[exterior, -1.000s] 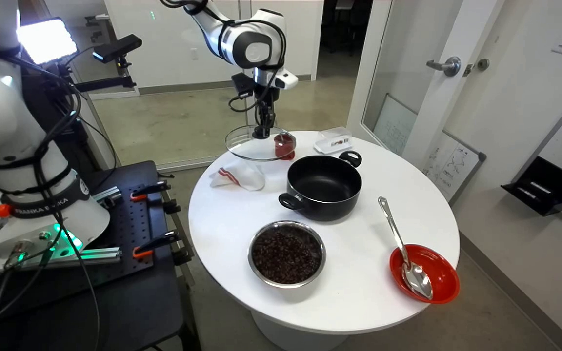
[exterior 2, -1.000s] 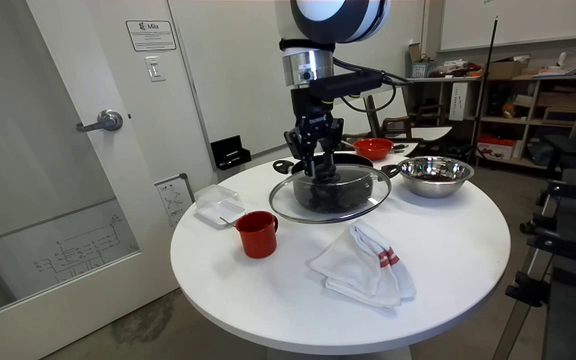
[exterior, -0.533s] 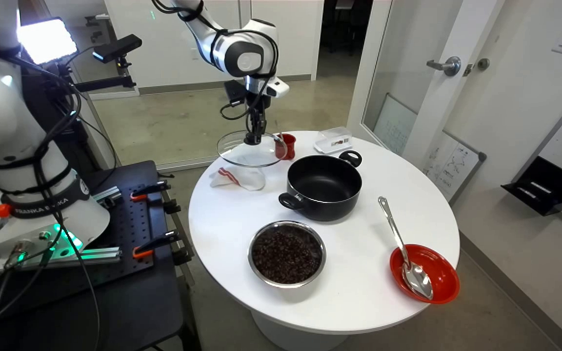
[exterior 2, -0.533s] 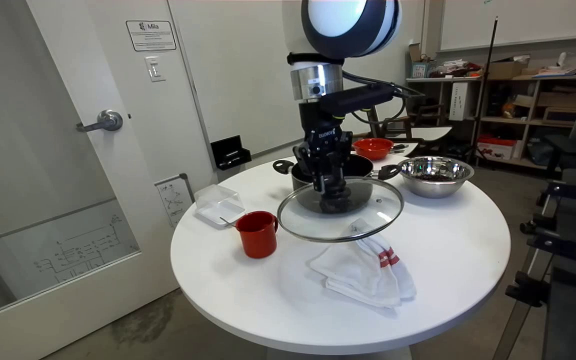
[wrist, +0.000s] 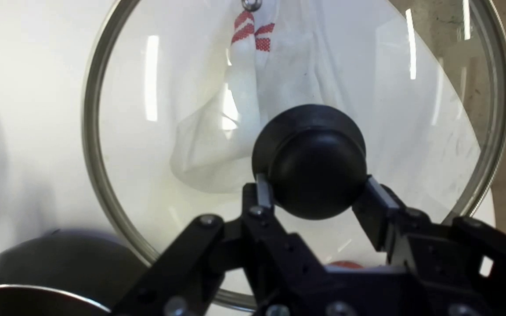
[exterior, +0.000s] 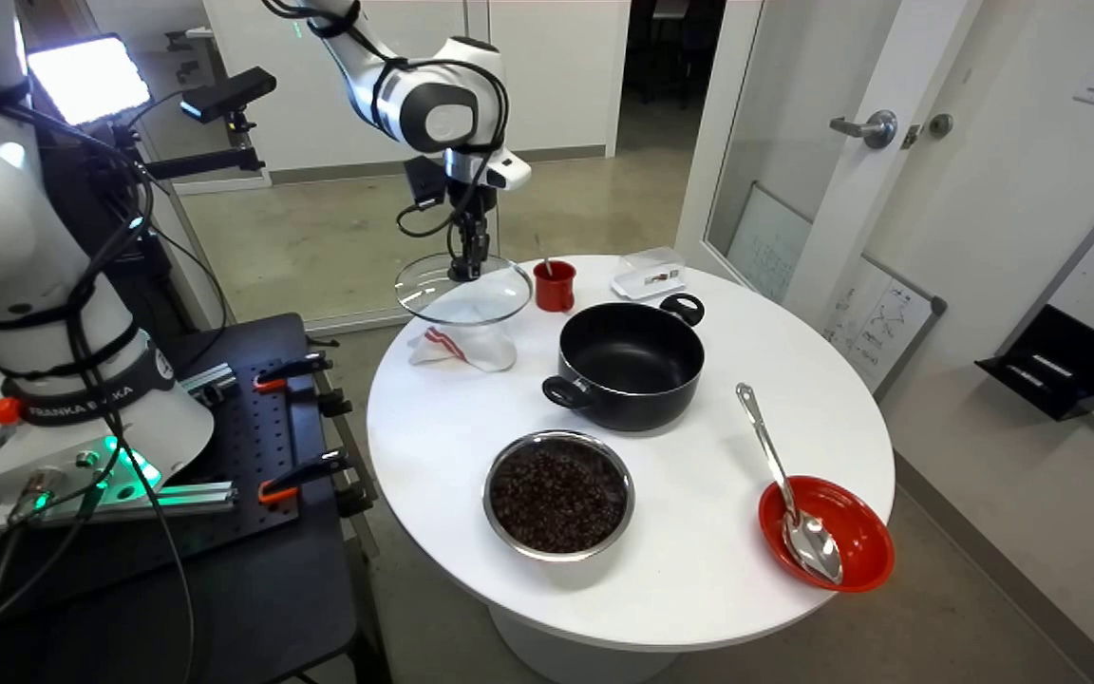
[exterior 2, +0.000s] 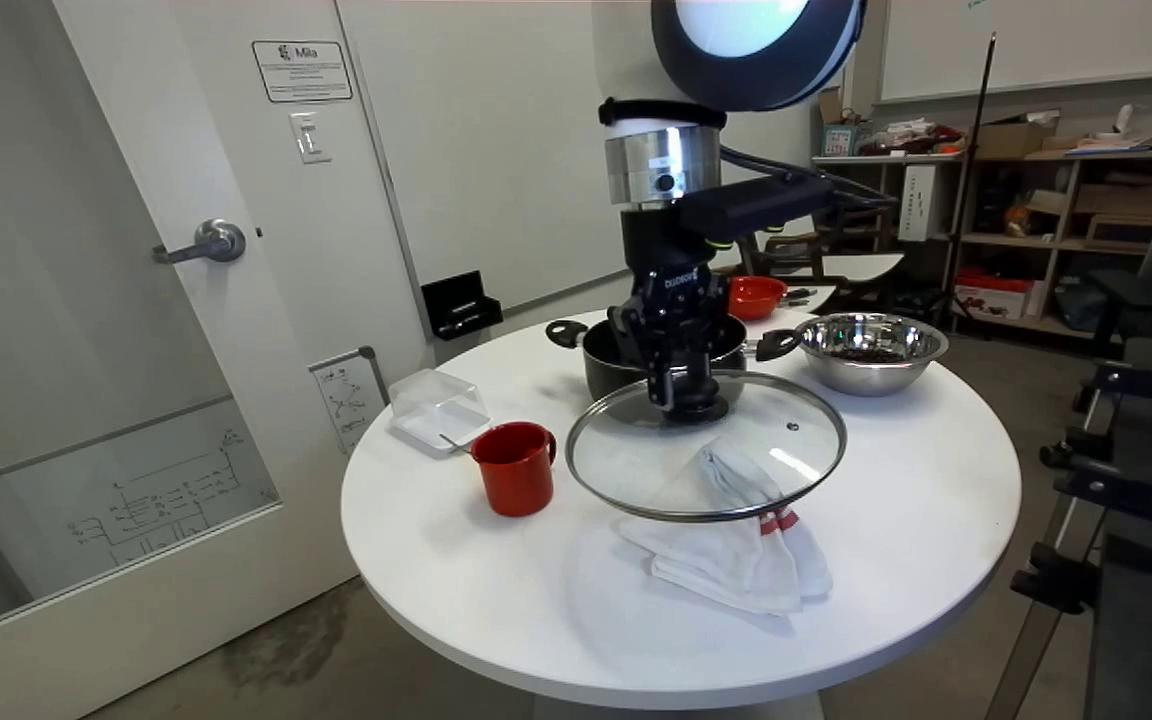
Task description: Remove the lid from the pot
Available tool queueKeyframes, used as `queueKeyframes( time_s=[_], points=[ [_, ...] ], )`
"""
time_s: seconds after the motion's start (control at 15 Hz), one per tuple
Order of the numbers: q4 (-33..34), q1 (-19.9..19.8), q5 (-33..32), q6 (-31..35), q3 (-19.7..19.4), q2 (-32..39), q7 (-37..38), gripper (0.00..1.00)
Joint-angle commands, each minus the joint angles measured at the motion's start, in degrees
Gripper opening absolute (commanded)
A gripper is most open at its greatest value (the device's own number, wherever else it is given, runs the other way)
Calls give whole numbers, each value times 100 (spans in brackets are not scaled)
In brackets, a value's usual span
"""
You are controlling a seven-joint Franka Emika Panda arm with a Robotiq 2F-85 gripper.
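Note:
The lid (exterior: 425,296) is a clear glass disc with a silvery rim and a black knob. It also shows in an exterior view (exterior 2: 636,455) and in the wrist view (wrist: 182,83). My gripper (exterior: 467,268) is shut on the lid's knob, one finger on each side, as the wrist view (wrist: 318,188) shows. The lid hangs roughly level above the table, beside the pot. The black pot (exterior: 632,375) stands uncovered and its inside looks empty. It is partly hidden behind my gripper and the lid in an exterior view (exterior 2: 608,368).
A white cloth (exterior 2: 736,560) with red stripes lies beneath the lid. A red mug (exterior 2: 516,470) with a spoon or stick stands near the lid. A clear plastic box (exterior 2: 439,410), a steel bowl (exterior: 561,499) of dark beans and a red bowl (exterior: 856,532) with a spoon share the round table (exterior: 699,589).
My gripper has carried the lid farther from the pot and past the mug, over the cloth. It stays shut on the knob. The pot and other objects have not moved.

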Motion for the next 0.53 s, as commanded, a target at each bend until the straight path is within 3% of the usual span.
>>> queueKeyframes(
  time_s=[0.0,0.47],
  points=[
    [-140,31,131,69,52,-117,-54,24],
    [-9,59,110,56,65,219,-59,24]
  ],
)
